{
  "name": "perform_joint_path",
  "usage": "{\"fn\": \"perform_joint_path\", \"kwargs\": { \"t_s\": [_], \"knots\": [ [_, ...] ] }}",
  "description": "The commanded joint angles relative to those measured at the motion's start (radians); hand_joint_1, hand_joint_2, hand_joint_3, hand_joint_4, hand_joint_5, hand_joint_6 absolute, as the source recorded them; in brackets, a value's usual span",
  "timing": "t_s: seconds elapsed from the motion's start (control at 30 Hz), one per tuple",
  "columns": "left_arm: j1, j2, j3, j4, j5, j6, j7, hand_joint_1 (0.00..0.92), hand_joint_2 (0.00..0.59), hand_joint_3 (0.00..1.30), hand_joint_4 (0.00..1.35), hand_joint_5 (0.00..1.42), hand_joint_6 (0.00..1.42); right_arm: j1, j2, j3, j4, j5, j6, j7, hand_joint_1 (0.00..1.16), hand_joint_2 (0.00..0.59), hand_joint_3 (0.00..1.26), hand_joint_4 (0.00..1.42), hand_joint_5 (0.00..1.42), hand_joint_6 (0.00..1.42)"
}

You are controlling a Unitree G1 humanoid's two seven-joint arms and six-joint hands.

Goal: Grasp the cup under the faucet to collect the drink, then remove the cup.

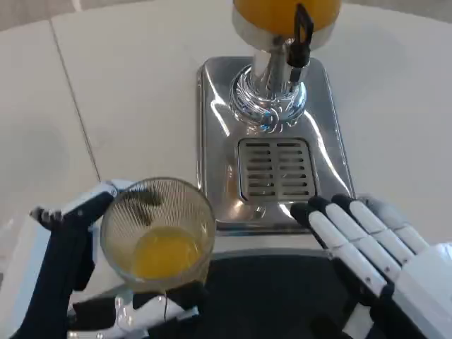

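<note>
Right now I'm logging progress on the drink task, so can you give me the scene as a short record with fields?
cup: clear ribbed cup, orange drink in its bottom, off the drip tray, near the table's front edge
left hand: left hand grips the cup
right hand: right hand holds nothing, fingers straight, tips at the tray's front edge
dispenser: dispenser holds orange drink, black tap
drip tray: steel drip tray, nothing on its grate

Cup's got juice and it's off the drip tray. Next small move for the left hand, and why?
Probably move the cup a little right and back toward me, still holding it. The left hand holds it upright with orange drink inside, already clear of the drip tray and faucet; the right hand lies open, holding nothing.
</note>
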Motion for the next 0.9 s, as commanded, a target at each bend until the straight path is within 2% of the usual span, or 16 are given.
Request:
{"fn": "perform_joint_path", "kwargs": {
  "t_s": [0.03, 0.13, 0.33, 0.7, 0.9],
  "knots": [
    [0.032, -0.012, 0.016, -0.032, -0.015, -0.065, -0.012, 0.795, 0.0, 1.16, 1.22, 1.42, 1.42, 0.066, 0.028, -0.008, 0.013, -0.038, -0.06, -0.052, 0.13, 0.571, 0.0, 0.0, 0.0, 0.0],
    [0.04, -0.015, 0.023, -0.033, -0.02, -0.083, -0.018, 0.795, 0.0, 1.15, 1.22, 1.42, 1.42, 0.083, 0.053, 0.001, 0.016, -0.062, -0.081, -0.073, 0.13, 0.575, 0.0, 0.0, 0.0, 0.0],
    [0.047, -0.038, 0.032, -0.049, -0.023, -0.108, -0.025, 0.795, 0.0, 1.15, 1.22, 1.42, 1.42, 0.085, 0.089, 0.042, 0.009, -0.104, -0.088, -0.072, 0.12, 0.577, 0.0, 0.0, 0.0, 0.0],
    [0.049, -0.055, 0.044, -0.052, -0.023, -0.144, -0.045, 0.795, 0.0, 1.15, 1.22, 1.42, 1.42, 0.094, 0.135, 0.086, -0.033, -0.134, -0.066, -0.055, 0.11, 0.582, 0.0, 0.0, 0.0, 0.0],
    [0.043, -0.058, 0.042, -0.051, -0.022, -0.153, -0.057, 0.795, 0.0, 1.15, 1.22, 1.42, 1.42, 0.08, 0.142, 0.104, -0.03, -0.145, -0.063, -0.055, 0.1, 0.582, 0.0, 0.0, 0.0, 0.0]
  ]
}}
